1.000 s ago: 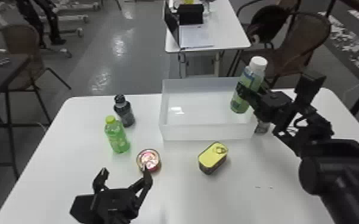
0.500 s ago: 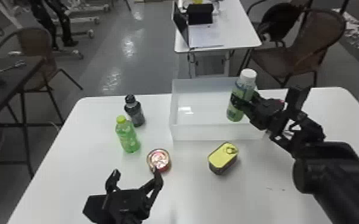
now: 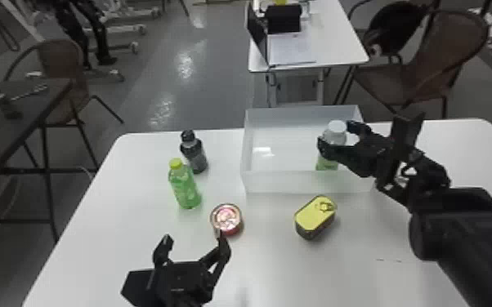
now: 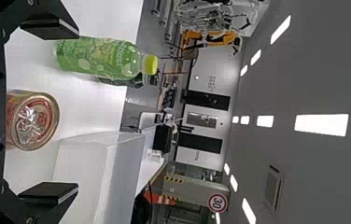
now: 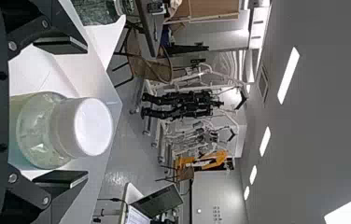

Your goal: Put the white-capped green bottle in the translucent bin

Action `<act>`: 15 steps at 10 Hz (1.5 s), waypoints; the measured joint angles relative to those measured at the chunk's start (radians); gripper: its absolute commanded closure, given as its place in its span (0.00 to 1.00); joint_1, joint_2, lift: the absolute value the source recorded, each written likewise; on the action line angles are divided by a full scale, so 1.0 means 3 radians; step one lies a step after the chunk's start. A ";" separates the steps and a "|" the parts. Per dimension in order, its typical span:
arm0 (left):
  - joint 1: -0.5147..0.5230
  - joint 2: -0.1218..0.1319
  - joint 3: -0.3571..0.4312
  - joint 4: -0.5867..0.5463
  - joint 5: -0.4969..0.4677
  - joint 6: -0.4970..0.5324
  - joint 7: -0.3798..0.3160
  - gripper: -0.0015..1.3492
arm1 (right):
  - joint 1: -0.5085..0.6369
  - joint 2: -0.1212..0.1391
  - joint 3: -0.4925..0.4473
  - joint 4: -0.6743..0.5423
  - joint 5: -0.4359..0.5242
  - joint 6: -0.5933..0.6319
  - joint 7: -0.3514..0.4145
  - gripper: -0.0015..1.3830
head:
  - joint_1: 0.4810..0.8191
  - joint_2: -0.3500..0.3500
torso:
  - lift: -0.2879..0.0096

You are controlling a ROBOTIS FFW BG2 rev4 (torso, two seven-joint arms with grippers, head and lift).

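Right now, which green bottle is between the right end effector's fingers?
The white-capped green bottle, in the translucent bin; the yellow-capped one stands outside it, to the left.

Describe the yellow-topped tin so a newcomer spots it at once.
On the nearer white table, find the translucent bin. The tin sits just outside its near wall. Its yellow, rounded-oblong top sets it apart from the round can to its left.

A white, round-cornered table (image 3: pixel 94 253) carries a round red-and-gold tin (image 3: pixel 226 219). From that tin, in the head view, an upright green plastic bottle with a yellow-green cap (image 3: pixel 185 188) stands at 10 to 11 o'clock, an upright dark bottle with a black cap (image 3: pixel 195 157) at 11, a translucent rectangular bin (image 3: pixel 298 182) at 1 to 2, and a yellow-topped rectangular tin (image 3: pixel 314 219) at 3.
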 measured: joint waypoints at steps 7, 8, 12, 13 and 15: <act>-0.0018 0.0000 -0.0006 0.0005 -0.0031 -0.0026 0.0000 0.11 | 0.0996 -0.0151 -0.0006 -0.1587 -0.0242 0.0233 -0.0692 0.35 | 0.63 0.71 | 0.70; -0.0025 0.0000 -0.0011 0.0005 -0.0034 -0.0027 0.0000 0.11 | 0.1239 -0.0189 -0.0006 -0.1934 -0.0251 0.0247 -0.0802 0.35 | 0.63 0.70 | 0.70; -0.0029 0.0000 -0.0014 0.0005 -0.0041 -0.0057 0.0005 0.11 | 0.2535 -0.0440 -0.0059 -0.3190 -0.0117 0.0254 -0.1441 0.35 | 0.63 0.65 | 0.70; -0.0017 0.0000 -0.0007 0.0002 -0.0045 -0.0073 0.0005 0.11 | 0.2756 -0.0482 -0.0104 -0.3305 -0.0105 0.0254 -0.1470 0.35 | 0.63 0.64 | 0.70; 0.0027 0.0000 0.0011 -0.0008 -0.0063 -0.0115 0.0028 0.11 | 0.3208 -0.0509 -0.0215 -0.3510 -0.0067 0.0260 -0.1740 0.36 | 0.63 0.61 | 0.70</act>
